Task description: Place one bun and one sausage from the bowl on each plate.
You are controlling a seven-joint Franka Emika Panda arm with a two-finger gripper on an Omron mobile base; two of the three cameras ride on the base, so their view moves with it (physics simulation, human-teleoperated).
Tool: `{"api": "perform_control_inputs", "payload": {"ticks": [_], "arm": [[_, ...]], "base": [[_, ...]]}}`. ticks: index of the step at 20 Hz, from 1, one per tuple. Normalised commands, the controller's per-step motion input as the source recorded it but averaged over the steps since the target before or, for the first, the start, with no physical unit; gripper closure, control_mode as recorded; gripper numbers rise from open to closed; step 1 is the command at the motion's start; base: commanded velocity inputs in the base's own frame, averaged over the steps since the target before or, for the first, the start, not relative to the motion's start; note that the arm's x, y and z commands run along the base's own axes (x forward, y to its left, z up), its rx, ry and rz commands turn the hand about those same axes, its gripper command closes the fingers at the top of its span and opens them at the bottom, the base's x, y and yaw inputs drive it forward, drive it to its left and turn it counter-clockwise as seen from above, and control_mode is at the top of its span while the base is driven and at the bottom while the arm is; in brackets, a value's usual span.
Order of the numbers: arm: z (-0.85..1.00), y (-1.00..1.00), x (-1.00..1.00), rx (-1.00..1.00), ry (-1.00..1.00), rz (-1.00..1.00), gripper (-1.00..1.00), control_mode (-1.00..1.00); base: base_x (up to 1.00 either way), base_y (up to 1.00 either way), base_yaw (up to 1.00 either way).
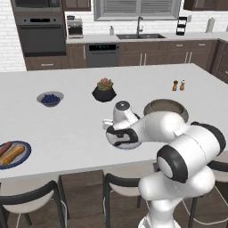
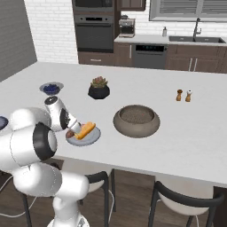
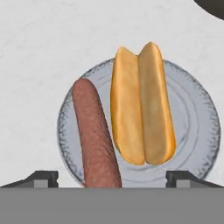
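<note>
I see my gripper (image 3: pixel 112 177) with its fingers (image 3: pixel 41 177) spread wide apart and nothing between them, hanging over the light grey plate (image 3: pixel 199 118). On that plate a sausage (image 3: pixel 94 135) lies side by side with a split bun (image 3: pixel 142 105), the two closest together near one end. From the right base view I find this plate (image 2: pixel 91 138) near the front edge of the white counter (image 2: pixel 186 133), with the bun (image 2: pixel 85 130) on it and the arm's wrist just over its left side. The wide grey bowl (image 2: pixel 136 119) stands just to the right of the plate, apart from it. In the left base view the blue-rimmed plate (image 1: pixel 22 159) sits far off to the left at the counter's near edge, carrying its own bun (image 1: pixel 12 153) and sausage (image 1: pixel 4 148). Farther back I see a small bowl of berries (image 1: pixel 50 98), a black pot with a succulent (image 1: pixel 104 91) and two shakers (image 1: pixel 178 85).
</note>
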Motion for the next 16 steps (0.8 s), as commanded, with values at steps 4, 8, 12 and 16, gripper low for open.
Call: {"api": "perform_control_inputs", "payload": {"ticks": [4, 8, 12, 16], "arm": [[0.73, 0.00, -0.35, 0.00, 0.00, -0.06, -1.00, -1.00], [0.73, -0.11, -0.60, 0.00, -0.03, -0.04, -1.00, -1.00], [0.66, -0.18, -0.71, 0.00, -0.06, -0.01, -1.00, -1.00], [0.43, -0.39, -0.78, -0.01, -0.08, 0.00, -1.00, -1.00]], "base": [[0.00, 0.00, 0.00], [0.00, 0.00, 0.00], [0.00, 0.00, 0.00], [0.00, 0.00, 0.00]]}}
